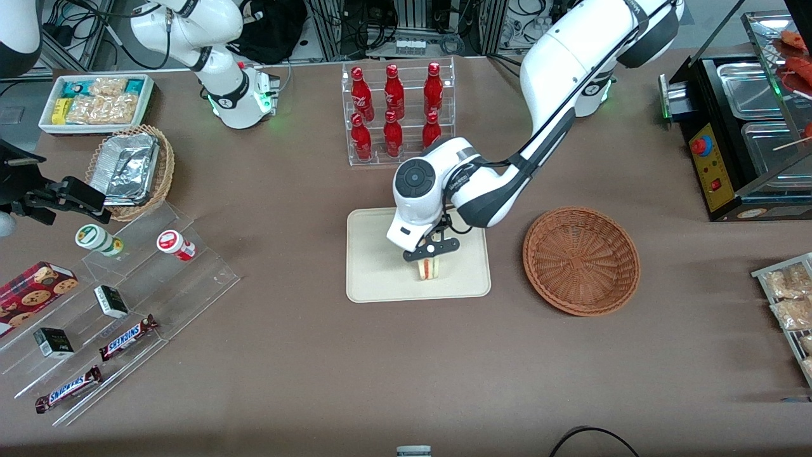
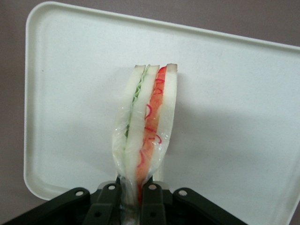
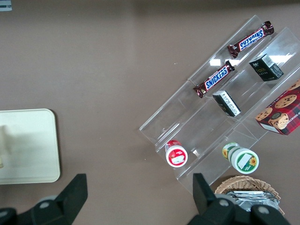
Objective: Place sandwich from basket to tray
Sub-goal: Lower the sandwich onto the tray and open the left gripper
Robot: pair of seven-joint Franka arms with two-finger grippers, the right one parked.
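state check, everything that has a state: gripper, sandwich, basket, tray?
gripper: over the tray, shut on the sandwich
sandwich: wrapped, held on edge by the gripper over the tray; contact with the tray not clear
basket: empty, upright on the table beside the tray
tray: flat on the table, nothing on it apart from the sandwich

The word "SNICKERS" is showing in white-edged blue letters on two brown candy bars lying on the clear stepped display rack (image 1: pixel 120 304) at the parked arm's end of the table: both bars are sitting on the same step, one nearer the front camera than the other. Nothing else is reading clearly, including the small boxes, the jars and the red bottles.
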